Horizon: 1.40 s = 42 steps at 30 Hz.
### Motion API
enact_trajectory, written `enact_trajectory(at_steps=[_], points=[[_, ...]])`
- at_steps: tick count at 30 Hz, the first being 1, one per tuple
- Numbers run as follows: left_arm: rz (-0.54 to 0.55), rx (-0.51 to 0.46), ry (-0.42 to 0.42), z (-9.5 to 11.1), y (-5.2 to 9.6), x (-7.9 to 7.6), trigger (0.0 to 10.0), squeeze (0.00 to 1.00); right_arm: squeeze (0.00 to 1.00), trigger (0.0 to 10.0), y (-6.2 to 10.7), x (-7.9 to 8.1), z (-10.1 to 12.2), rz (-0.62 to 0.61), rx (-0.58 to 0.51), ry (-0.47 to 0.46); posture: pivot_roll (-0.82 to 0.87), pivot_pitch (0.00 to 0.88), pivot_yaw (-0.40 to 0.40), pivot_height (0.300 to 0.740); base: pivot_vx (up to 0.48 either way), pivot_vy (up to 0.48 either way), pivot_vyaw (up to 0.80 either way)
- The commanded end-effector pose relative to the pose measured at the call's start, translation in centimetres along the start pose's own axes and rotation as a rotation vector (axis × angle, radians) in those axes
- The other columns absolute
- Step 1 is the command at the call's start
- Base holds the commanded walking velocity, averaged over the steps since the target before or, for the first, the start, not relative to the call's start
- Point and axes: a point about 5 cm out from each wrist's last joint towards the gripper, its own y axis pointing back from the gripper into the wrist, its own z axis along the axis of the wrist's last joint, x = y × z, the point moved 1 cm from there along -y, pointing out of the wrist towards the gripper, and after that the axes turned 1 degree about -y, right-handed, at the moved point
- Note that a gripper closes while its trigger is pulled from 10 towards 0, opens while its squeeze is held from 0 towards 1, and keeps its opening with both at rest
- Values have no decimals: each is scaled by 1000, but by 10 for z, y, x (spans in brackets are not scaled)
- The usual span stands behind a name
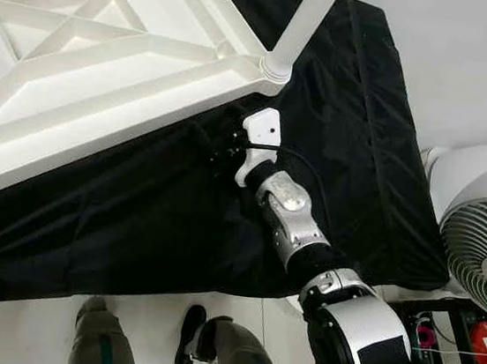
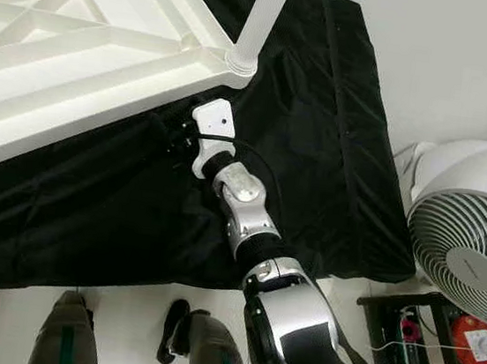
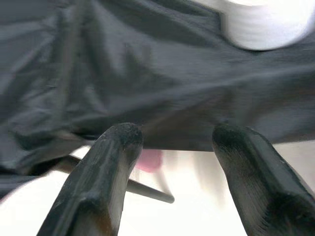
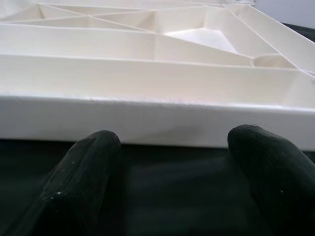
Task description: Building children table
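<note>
The white tabletop (image 1: 80,64) lies upside down on the black cloth (image 1: 353,160), ribbed underside up, one white leg (image 1: 303,25) standing in its near corner socket. From my head I see my right gripper (image 1: 222,139) low on the cloth just beside the tabletop's near edge, below that leg. My right wrist view adds that the fingers (image 4: 83,167) are apart, nothing between them, facing the rim. My left gripper (image 3: 172,147) hangs spread over the cloth's edge. Right of the cloth stands a white fan (image 1: 485,238).
</note>
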Motion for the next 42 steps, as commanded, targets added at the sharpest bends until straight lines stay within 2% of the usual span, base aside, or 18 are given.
enact_trajectory(at_steps=[1, 3, 6, 9, 15, 16, 17, 19, 23, 25, 26, 29, 31, 33, 34, 37, 41, 42], points=[[72, 19, -1, -6, 4, 9, 10000, 0, 0, 10000, 6, -5, -7, -17, 20, 1, 486, 224, -209, 740, 0, 0, 0], [144, -3, 13, -7, -5, 21, 10000, 0, 0, 10000, 7, -7, -6, -29, 17, 3, 476, 222, -202, 740, 0, 0, 0], [175, -30, 21, -5, -14, 26, 10000, 0, 0, 10000, 9, -9, -7, -40, 18, 5, 469, 222, -197, 740, 0, 0, 0], [185, -102, 75, 5, -32, 24, 10000, 0, 0, 10000, 13, -12, -12, -70, 42, 30, 445, 221, -183, 740, 0, 0, 0], [156, -173, 105, 18, -48, 16, 10000, 0, 0, 10000, 15, -15, -15, -111, 65, 39, 420, 219, -174, 740, 0, 0, 0], [134, -229, 132, 28, -61, 7, 10000, 0, 0, 10000, 16, -21, -16, -166, 85, 52, 413, 218, -173, 740, 0, 0, 0], [134, -229, 132, 28, -61, 7, 10000, 0, 0, 10000, 16, -21, -16, -166, 85, 52, 413, 218, -173, 740, 0, 0, 0], [103, -304, 171, 44, -78, -7, 10000, 0, 0, 10000, 16, -31, -17, -243, 112, 72, 383, 212, -166, 740, 0, 0, 0], [80, -333, 193, 50, -85, -16, 10000, 0, 0, 10000, 17, -38, -16, -291, 129, 87, 374, 210, -165, 740, 0, 0, 0], [18, -367, 236, 59, -94, -36, 10000, 0, 0, 10000, 20, -52, -17, -391, 168, 103, 352, 207, -163, 740, 0, 0, 0], [18, -367, 236, 59, -94, -36, 10000, 0, 0, 10000, 20, -52, -17, -391, 168, 103, 352, 207, -163, 740, 0, 0, 0], [-73, -404, 293, 70, -103, -61, 10000, 0, 0, 10000, 26, -72, -18, -535, 234, 116, 332, 206, -163, 740, 0, 0, 0], [-91, -406, 296, 71, -104, -65, 10000, 0, 0, 10000, 27, -75, -18, -559, 244, 111, 332, 206, -163, 740, 0, 0, 0], [-143, -408, 326, 74, -108, -79, 10000, 0, 0, 10000, 32, -85, -20, -637, 289, 103, 318, 205, -165, 740, 0, 0, 0], [-143, -408, 326, 74, -108, -79, 10000, 0, 0, 10000, 32, -85, -20, -637, 289, 103, 318, 205, -165, 740, 0, 0, 0], [-211, -413, 379, 80, -110, -97, 10000, 0, 0, 10000, 35, -93, -20, -686, 323, 93, 303, 205, -165, 740, 0, 0, 0], [-274, -421, 415, 88, -109, -113, 10000, 0, 0, 10000, 35, -98, -18, -698, 334, 87, 292, 206, -166, 740, 0, 0, 0], [-274, -421, 415, 88, -109, -113, 10000, 0, 0, 10000, 35, -98, -18, -698, 334, 87, 292, 206, -166, 740, 0, 0, 0]])
